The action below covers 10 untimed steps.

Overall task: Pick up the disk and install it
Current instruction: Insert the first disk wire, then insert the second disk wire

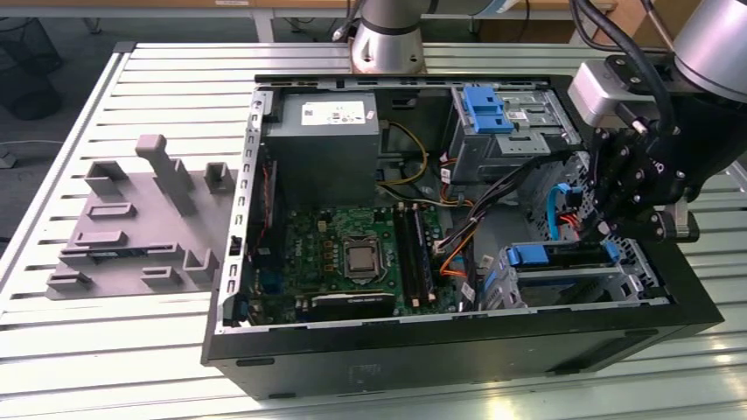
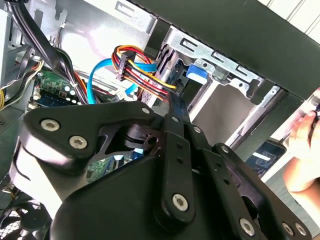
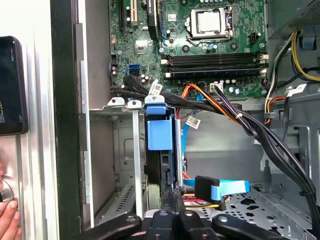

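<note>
The disk (image 1: 547, 255) stands on edge in the drive cage (image 1: 583, 284) at the front corner of the open computer case (image 1: 467, 350), on the exterior view's right. Its bright blue carrier end (image 3: 160, 134) faces the motherboard. The same blue end shows in the second wrist view (image 2: 196, 72) beyond the fingers. My gripper (image 1: 603, 231) hangs over the cage at the disk's other end. Its fingers lie together, shut, in both wrist views (image 2: 175, 102) (image 3: 172, 202). I cannot tell whether they touch the disk.
Bundled black, orange and blue cables (image 3: 225, 107) run close beside the cage. The motherboard (image 1: 350, 254), a grey box (image 1: 321, 140) and a ribbed blue latch (image 1: 485, 109) fill the case. A grey fixture plate (image 1: 140, 219) lies outside. A person's hand (image 2: 305, 150) with a phone (image 3: 10, 85) is near the case.
</note>
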Each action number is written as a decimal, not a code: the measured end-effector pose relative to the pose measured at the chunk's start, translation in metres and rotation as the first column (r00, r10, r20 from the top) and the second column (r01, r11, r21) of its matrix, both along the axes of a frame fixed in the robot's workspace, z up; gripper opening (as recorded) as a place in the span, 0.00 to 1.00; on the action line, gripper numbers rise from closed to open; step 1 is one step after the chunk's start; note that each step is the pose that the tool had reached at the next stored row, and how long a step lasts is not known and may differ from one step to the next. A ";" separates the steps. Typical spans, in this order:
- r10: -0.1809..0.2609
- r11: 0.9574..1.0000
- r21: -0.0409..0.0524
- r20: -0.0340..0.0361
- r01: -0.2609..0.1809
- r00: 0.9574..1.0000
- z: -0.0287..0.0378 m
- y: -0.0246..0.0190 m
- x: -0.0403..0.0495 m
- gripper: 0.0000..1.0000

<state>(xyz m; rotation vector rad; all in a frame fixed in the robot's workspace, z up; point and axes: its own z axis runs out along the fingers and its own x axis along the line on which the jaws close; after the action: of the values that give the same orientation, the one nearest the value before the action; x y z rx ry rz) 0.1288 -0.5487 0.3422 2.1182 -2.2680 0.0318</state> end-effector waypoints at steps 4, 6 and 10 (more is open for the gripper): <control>0.000 1.000 0.000 0.000 0.000 1.000 0.0001 0.0000 0.0000 0.11; 0.000 1.000 0.000 0.000 0.000 1.000 0.0001 0.0000 0.0000 0.11; 0.000 1.000 0.000 0.000 0.000 1.000 0.0001 0.0000 0.0000 0.11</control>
<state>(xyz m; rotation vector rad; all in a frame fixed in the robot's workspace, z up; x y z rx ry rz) 0.1288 -0.5487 0.3423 2.1181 -2.2680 0.0318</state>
